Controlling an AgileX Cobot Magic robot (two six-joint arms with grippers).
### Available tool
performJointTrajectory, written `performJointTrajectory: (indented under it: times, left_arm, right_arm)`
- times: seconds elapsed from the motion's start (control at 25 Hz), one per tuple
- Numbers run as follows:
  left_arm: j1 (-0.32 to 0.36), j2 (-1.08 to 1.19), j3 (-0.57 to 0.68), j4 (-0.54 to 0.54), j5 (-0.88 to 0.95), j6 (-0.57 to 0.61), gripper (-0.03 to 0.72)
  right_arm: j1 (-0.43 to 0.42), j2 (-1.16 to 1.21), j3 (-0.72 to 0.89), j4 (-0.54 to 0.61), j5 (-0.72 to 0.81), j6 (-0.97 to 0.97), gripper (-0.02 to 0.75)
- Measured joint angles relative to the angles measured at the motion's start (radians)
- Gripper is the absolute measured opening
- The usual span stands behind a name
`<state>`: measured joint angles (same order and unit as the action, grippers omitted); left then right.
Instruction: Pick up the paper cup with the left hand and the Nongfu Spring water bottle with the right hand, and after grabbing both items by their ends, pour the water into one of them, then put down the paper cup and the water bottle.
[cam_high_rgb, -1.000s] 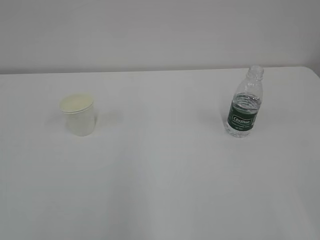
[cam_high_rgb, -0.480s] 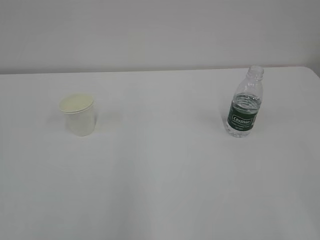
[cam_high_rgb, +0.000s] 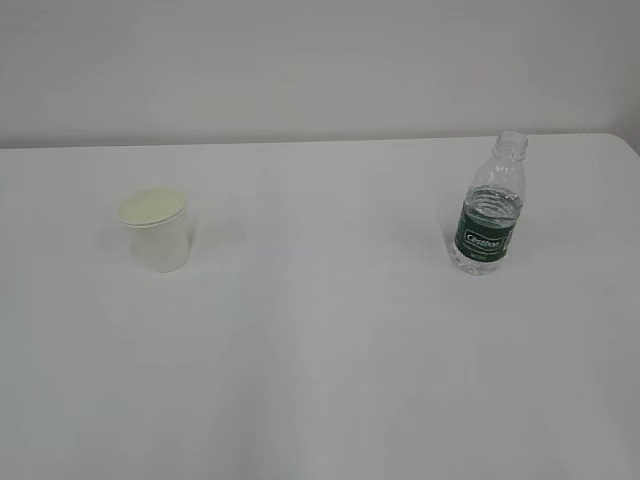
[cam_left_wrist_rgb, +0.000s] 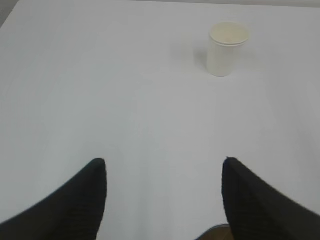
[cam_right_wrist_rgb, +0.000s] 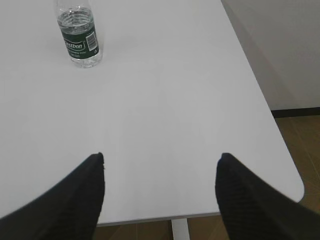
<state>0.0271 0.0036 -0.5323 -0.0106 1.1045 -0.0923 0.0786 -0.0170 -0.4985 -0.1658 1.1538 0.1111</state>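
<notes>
So the exterior view is just the white tabletop (cam_high_rgb: 320, 350) with two things standing upright on it, well apart: the paper cup (cam_high_rgb: 158, 232) over on the left and the C'estbon water bottle (cam_high_rgb: 490, 205) on the right. No arms anywhere in that shot. You can see the bottle has no cap, it's got the dark green label around its middle, and the water (cam_high_rgb: 493, 205) sits around the top of the label.

The wrist cams are where the arms show up. In the left wrist view the left end effector (cam_left_wrist_rgb: 164, 172) has its two black fingers spread wide at the bottom of the frame, nothing between them, just bare tabletop. The cup is way up ahead of it and off to the right of the gap, cream-ish inside facing up, not touched.

Right wrist view is the same deal: right end effector (cam_right_wrist_rgb: 160, 167) gaping open, holding nothing, hanging over the near part of the tabletop. The bottle is up in the top left corner, its neck cut off by the frame edge, well away from the fingers. This view also gives you stuff the others don't: the tabletop's rounded right corner, a white leg under it, brown floor (cam_right_wrist_rgb: 300, 145) and a pale wall beyond.
</notes>
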Motion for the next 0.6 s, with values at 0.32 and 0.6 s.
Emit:
performJointTrajectory:
  times: [0.32,0.6]
  left_arm:
    - [0.000,0.000,0.000,0.000,0.000,0.000,0.514]
    - [0.000,0.000,0.000,0.000,0.000,0.000,0.514]
  right_arm:
    - [0.000,0.000,0.000,0.000,0.000,0.000,0.531]
    - [0.000,0.000,0.000,0.000,0.000,0.000,0.531]
